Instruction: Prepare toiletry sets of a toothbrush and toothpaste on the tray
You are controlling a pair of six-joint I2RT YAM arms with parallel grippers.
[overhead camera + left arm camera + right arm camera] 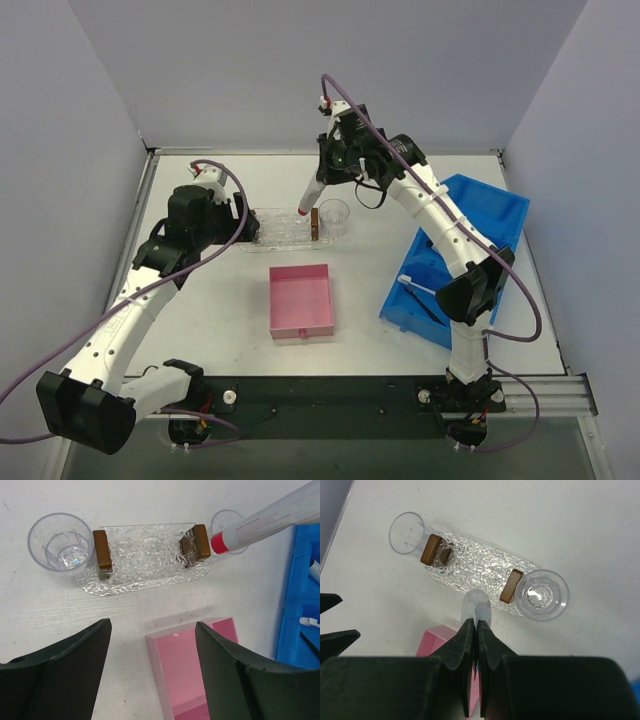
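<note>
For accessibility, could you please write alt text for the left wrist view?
A red-capped toothpaste tube reaches in from upper right toward a clear tray with two brown blocks and a clear cup at each end. Below, the open left end effector frames a pink box; a blue bin lies right.

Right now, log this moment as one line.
left fingers: open, near tray | right fingers: shut on toothpaste | toothpaste: tilted, cap down, by tray

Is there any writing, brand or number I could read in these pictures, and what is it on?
Toothpaste tube, held in the right pincer: several lines of red print, too blurred to read.
Tray, pink box, blue bin: no writing visible.
</note>
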